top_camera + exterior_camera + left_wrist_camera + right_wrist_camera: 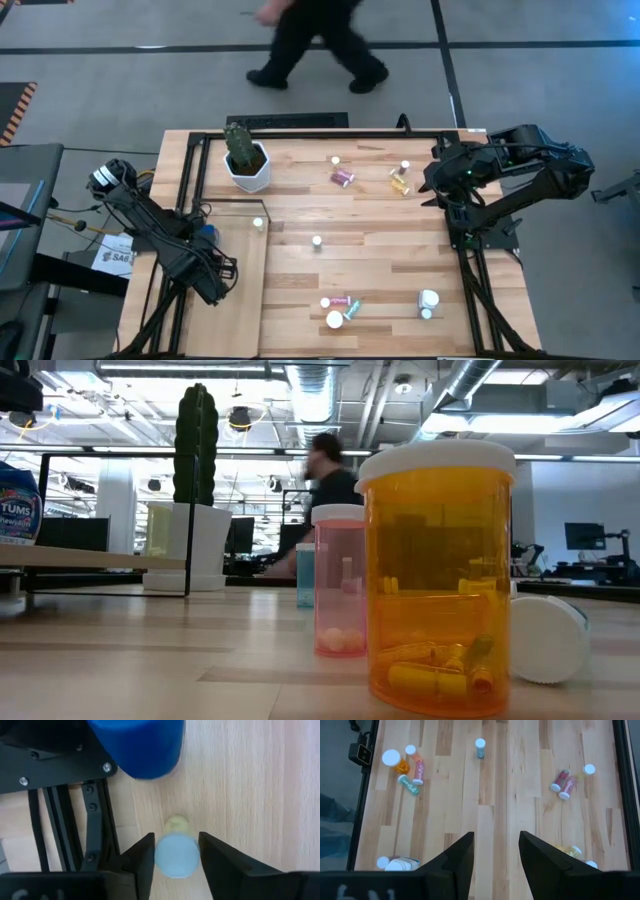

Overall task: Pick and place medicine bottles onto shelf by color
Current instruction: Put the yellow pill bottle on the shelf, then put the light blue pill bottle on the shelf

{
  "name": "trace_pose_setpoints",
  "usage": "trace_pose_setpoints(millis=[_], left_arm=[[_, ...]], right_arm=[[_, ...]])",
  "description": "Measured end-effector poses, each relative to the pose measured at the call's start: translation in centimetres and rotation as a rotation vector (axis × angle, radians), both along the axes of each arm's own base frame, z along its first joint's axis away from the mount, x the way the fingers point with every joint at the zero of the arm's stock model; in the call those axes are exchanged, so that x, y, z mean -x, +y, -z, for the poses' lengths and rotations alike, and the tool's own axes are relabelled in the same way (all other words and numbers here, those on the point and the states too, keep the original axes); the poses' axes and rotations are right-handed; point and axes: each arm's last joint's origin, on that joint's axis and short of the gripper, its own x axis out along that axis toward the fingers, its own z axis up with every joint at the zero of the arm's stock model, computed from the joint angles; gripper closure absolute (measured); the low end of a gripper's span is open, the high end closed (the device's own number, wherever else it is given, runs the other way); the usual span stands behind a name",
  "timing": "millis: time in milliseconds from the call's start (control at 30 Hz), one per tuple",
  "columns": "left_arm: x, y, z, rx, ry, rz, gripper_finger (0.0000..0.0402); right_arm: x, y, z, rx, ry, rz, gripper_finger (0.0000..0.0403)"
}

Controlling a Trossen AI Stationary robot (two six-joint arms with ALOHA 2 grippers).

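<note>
Left gripper (175, 857): over the shelf (240, 300); your fingers (142, 855) flank a white-capped bottle (176, 854), but you cannot tell whether they grip it.
Blue bottle (145, 745): on the shelf, just beyond that bottle.
Right gripper (496, 850): raised at the table's right edge, fingers apart, holding nothing.
Loose bottles: you see an amber bottle (440, 575) and a pink bottle (340, 585) upright at the near edge, with a teal bottle (480, 747) alone mid-table.
Plant pot (247, 165): by the shelf's far end.
</note>
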Motion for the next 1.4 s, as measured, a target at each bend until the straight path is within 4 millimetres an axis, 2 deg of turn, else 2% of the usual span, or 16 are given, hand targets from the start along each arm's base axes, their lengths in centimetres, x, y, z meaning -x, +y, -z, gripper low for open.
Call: trace_pose_setpoints(millis=[200,467,933,1133,1300,1400], left_arm=[[-0.1,0.0,-0.1,-0.002,-0.016,-0.020,0.0219],[-0.2,-0.2,-0.3,0.012,-0.036,-0.024,0.0213],[-0.6,-0.3,-4.8,-0.020,-0.081,0.002,0.0216],[-1.5,-0.4,-6.9,-0.071,-0.256,0.012,0.0216],[-2.8,0.2,-8.9,-0.135,-0.406,0.032,0.0216],[-4.1,0.7,-9.9,-0.178,-0.504,0.075,0.0216]], right_arm=[[0.0,0.0,0.0,0.000,0.000,0.000,0.0222],[0.0,0.0,0.0,0.000,0.000,0.000,0.0225],[0.3,0.0,0.2,-0.008,0.041,0.020,0.0228],[0.3,0.0,0.4,-0.036,0.052,0.066,0.0229],[0.7,-0.2,2.1,-0.025,0.074,0.109,0.0232],[1.2,-0.3,4.0,-0.034,0.096,0.166,0.0234]])
